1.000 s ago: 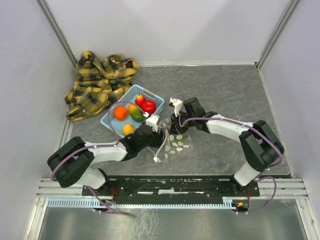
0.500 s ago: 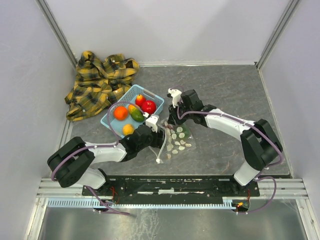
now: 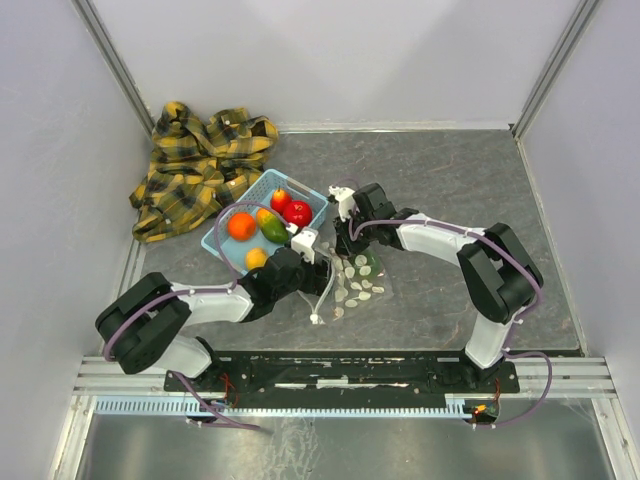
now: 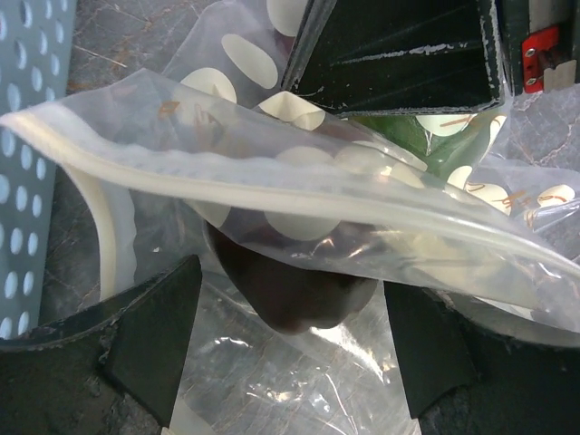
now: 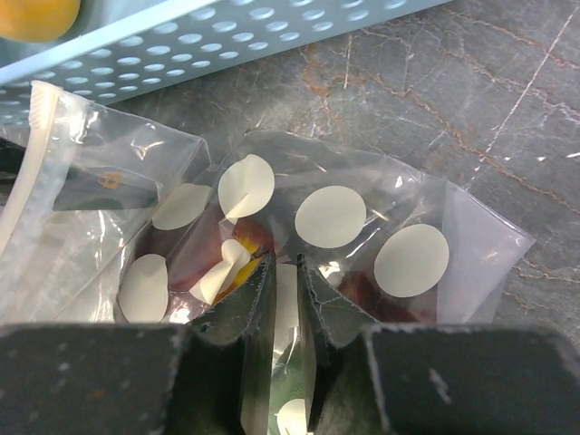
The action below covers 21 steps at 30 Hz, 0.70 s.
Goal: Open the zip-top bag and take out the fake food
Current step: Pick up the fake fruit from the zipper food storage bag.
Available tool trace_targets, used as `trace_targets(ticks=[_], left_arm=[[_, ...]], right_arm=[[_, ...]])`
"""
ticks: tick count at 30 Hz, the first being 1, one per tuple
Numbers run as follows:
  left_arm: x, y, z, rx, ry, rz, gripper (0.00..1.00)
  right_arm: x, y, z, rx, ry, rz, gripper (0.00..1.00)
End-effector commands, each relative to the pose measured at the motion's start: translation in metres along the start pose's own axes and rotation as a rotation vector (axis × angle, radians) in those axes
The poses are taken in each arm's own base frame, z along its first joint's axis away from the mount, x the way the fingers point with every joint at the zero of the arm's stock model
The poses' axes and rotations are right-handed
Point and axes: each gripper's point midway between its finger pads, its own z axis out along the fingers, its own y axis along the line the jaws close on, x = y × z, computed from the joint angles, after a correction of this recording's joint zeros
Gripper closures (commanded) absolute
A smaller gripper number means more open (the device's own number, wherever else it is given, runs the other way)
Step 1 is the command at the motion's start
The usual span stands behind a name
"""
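**Table** (image 3: 460, 180): grey, veined stone-look top with pale panels on three sides.

**Left arm** (image 3: 205, 300): reaches from its base up and to the right, ending at the bag's basket-side edge.

**Right arm** (image 3: 450, 245): bends back from the right side and ends at the bag's far end.

**Plaid cloth** (image 3: 195, 165): yellow and dark check, crumpled in the far left corner just beside the basket.

**Basket** (image 3: 301, 187): light blue and slotted, set cornerwise between the cloth and the bag.

**Zip-top bag** (image 3: 355, 285): clear film printed with white oval dots. It lies on the table just right of the basket, between the two grippers. In the left wrist view one run of the white zip strip (image 4: 272, 195) crosses the frame and another curves away below it at the left.

**Right gripper** (image 5: 285, 290): fingers drawn almost together, with a fold of the bag's film pinched between them.

**Left gripper** (image 4: 290, 344): fingers spread wide, with bag film and a dark piece in the gap. Whether the pads touch the film cannot be told.

**Fake food** (image 3: 241, 226), basket lot: an orange piece, a red apple (image 3: 297, 212), a smaller red piece (image 3: 280, 198), a green piece (image 3: 273, 231) and a yellow piece (image 3: 257, 258).

**Fake food, bag lot:** a maroon piece (image 4: 290, 290) sits under the film between the left fingers. A green patch (image 4: 399, 136) shows near the right gripper's fingers. A glimpse of yellow (image 5: 246, 263) shows behind the dots.
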Motion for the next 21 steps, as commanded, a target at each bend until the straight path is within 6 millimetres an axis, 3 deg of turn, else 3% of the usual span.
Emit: trace_targets(ticks=[1, 16, 21], left_arm=[[-0.019, -0.006, 0.007, 0.039, -0.055, 0.031, 0.13], [-0.010, -0.010, 0.008, 0.070, -0.029, 0.002, 0.12], [-0.005, -0.006, 0.004, 0.055, -0.021, -0.011, 0.24]], right_arm=[[0.000, 0.020, -0.002, -0.100, -0.013, -0.045, 0.78], [0.014, 0.051, -0.007, -0.231, -0.010, -0.054, 0.83], [0.007, 0.048, -0.023, -0.175, -0.060, -0.051, 0.80]])
